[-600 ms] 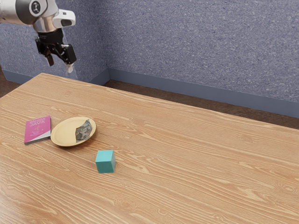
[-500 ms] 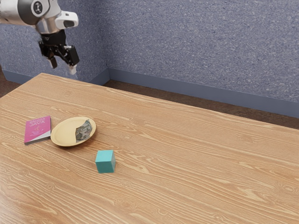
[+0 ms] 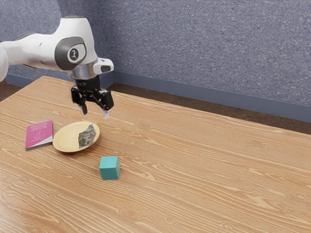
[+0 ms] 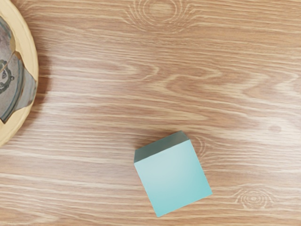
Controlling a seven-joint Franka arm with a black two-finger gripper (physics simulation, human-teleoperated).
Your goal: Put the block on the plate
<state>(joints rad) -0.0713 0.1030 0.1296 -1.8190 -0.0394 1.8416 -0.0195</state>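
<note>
Wooden table (image 3: pixel 204 165), magenta book (image 3: pixel 39 135) — "JAVA" — beside plate (image 3: pixel 65 138), teal block (image 3: pixel 110 169), pincer (image 3: pixel 95 113) spread apart

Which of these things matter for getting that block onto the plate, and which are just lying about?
Part of the job:
- block, on the table, off the plate
- plate, where the block should go
- gripper, open and empty, above the table

Just lying about:
- pink book, beside the plate
</note>
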